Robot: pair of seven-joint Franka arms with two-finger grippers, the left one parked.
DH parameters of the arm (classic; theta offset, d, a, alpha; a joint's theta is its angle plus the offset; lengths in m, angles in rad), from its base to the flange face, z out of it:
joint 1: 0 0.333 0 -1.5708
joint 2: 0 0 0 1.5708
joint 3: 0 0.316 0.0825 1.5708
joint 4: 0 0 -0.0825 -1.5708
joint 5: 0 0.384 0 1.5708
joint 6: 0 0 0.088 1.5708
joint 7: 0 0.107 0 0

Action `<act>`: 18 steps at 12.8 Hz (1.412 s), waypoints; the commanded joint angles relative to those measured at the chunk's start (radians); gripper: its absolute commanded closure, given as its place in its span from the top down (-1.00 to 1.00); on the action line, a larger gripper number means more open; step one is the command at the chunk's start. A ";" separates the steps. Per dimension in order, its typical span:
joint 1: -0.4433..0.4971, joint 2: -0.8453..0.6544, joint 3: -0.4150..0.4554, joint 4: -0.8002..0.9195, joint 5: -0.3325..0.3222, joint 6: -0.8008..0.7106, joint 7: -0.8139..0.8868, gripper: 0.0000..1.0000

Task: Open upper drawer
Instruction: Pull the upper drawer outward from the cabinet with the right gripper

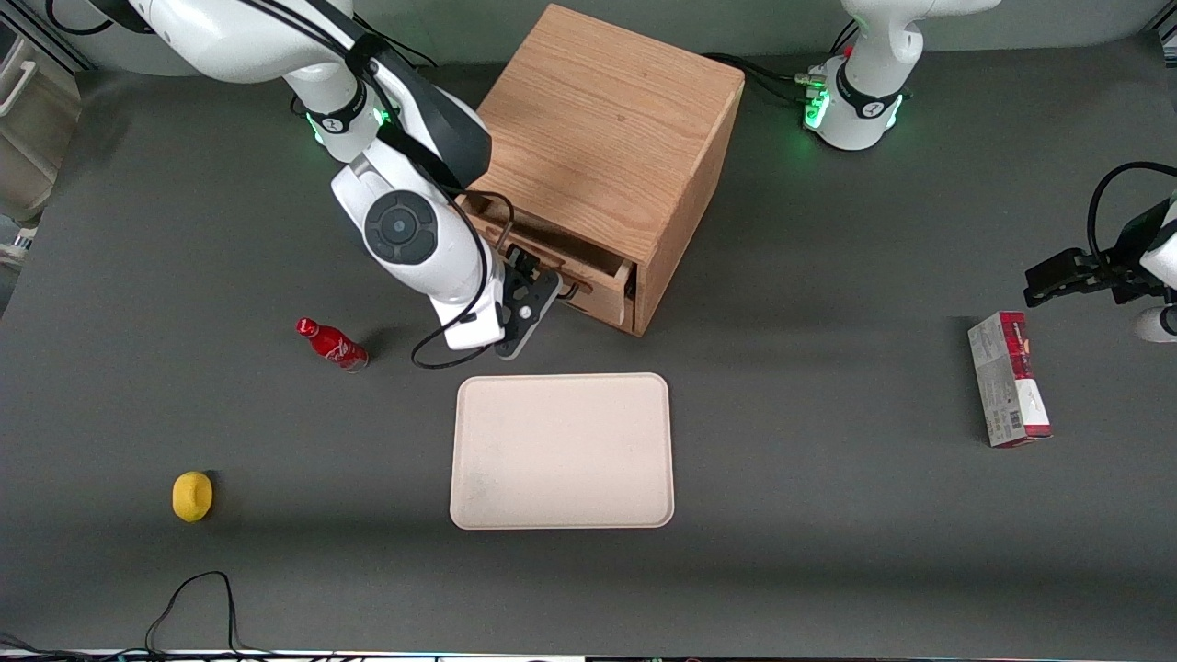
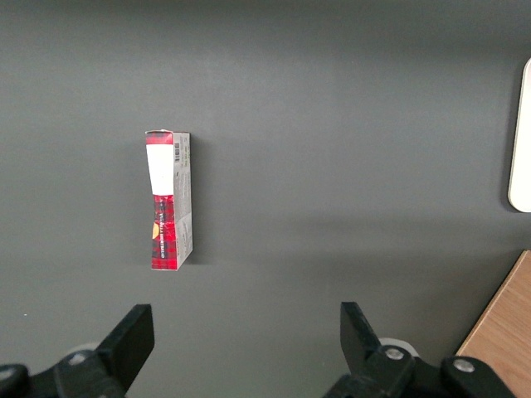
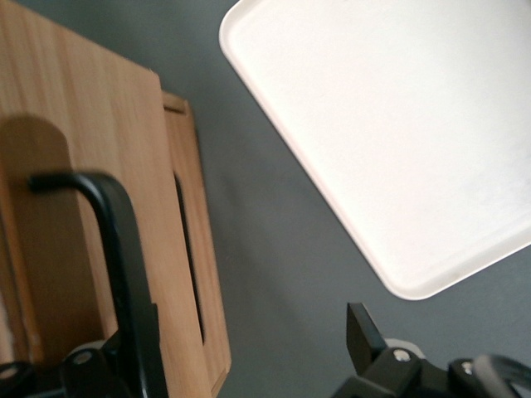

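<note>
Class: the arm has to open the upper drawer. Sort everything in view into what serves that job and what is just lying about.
Serves the job:
- upper drawer, partly pulled out
- its black handle
- hand, at that handle
- cabinet

Just lying about:
- beige tray
- red bottle
- yellow object
- red and white box

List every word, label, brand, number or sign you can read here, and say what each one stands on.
None can be read.
red bottle: white script, too small to read.
red-and-white carton: barcode and print, too blurred to read.
Nothing is written on the wooden cabinet, upper drawer or beige tray.
The pincer sits at the upper drawer's black handle.
</note>
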 commanded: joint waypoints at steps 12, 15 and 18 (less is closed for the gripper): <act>-0.023 0.144 -0.129 0.289 -0.083 -0.123 -0.167 1.00; -0.025 0.148 -0.157 0.302 -0.080 -0.122 -0.194 1.00; -0.026 0.148 -0.159 0.313 -0.078 -0.123 -0.192 1.00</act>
